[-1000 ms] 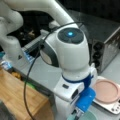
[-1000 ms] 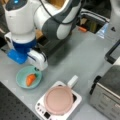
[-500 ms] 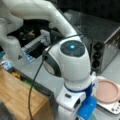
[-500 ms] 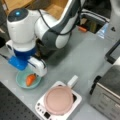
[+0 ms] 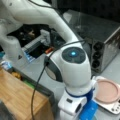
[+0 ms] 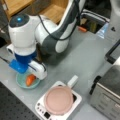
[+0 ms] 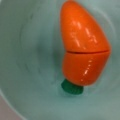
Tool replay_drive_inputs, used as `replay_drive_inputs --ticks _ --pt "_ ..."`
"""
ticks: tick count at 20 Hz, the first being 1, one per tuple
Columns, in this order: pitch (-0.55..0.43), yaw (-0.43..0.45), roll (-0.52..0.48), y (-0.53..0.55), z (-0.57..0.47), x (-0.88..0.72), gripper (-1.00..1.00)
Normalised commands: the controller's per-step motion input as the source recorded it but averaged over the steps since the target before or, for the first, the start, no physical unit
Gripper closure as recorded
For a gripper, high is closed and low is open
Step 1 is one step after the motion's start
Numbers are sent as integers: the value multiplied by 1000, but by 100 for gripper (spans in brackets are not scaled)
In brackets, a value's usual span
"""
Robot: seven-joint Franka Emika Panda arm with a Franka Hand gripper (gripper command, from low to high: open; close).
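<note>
Orange toy carrot (image 7: 83, 50) lies unlabelled in teal bowl (image 6: 21, 83) beneath the gripper (image 6: 29, 75).

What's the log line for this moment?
pincer: over bowl, fingertips hidden | carrot: lying in bowl, green stub down in wrist view | pink-lidded pan: on white cooker, apart from bowl

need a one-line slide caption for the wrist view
Wrist camera close above a toy carrot with a green stem end, lying inside a pale teal bowl; the hand is out of shot.
</note>
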Motion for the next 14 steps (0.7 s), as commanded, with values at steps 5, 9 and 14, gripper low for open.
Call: replay_drive_inputs --ticks 5,9,14 --pt "54 34 182 -191 59 269 -100" --pt "63 14 187 -170 94 263 -100" --pt "66 17 188 -157 93 262 -100"
